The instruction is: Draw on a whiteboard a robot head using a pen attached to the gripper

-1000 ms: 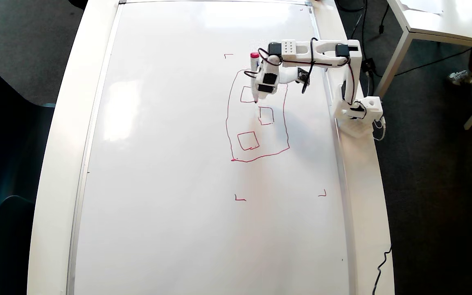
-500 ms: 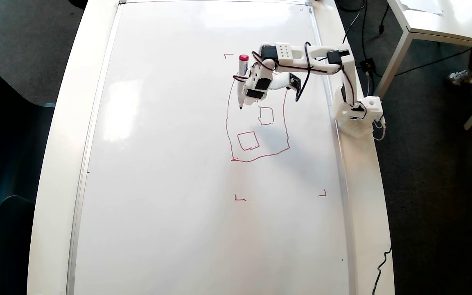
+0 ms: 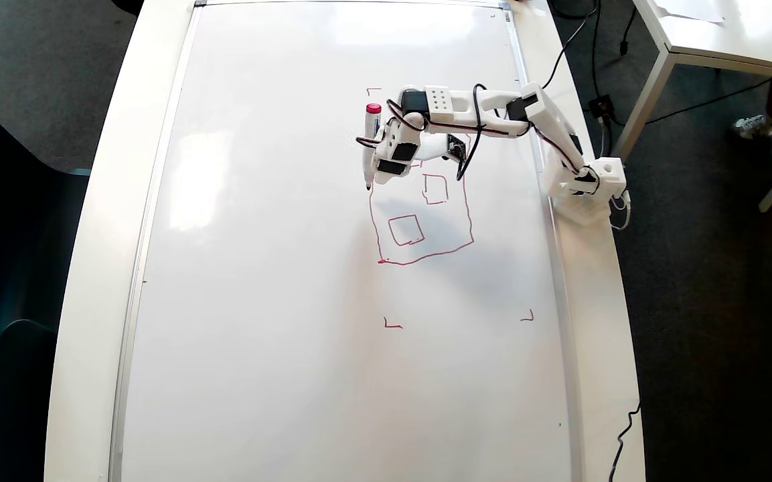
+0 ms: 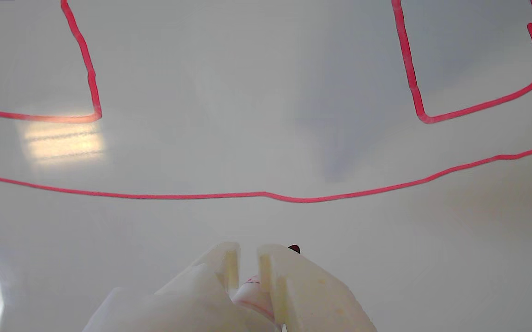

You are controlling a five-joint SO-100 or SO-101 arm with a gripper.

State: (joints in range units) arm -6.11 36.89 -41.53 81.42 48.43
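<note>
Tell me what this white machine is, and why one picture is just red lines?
It is a small robot arm bolted beside a big whiteboard. One picture looks down from above. The other comes from a camera riding on the arm's wrist, so it sees the board up close. The gripper at the arm's end is shut on a red pen. The red lines are its drawing: an outline with small squares inside. In the view from above, the pen tip sits at the outline's left edge.

no readable text, labels, brands or numbers on anything in view
</note>
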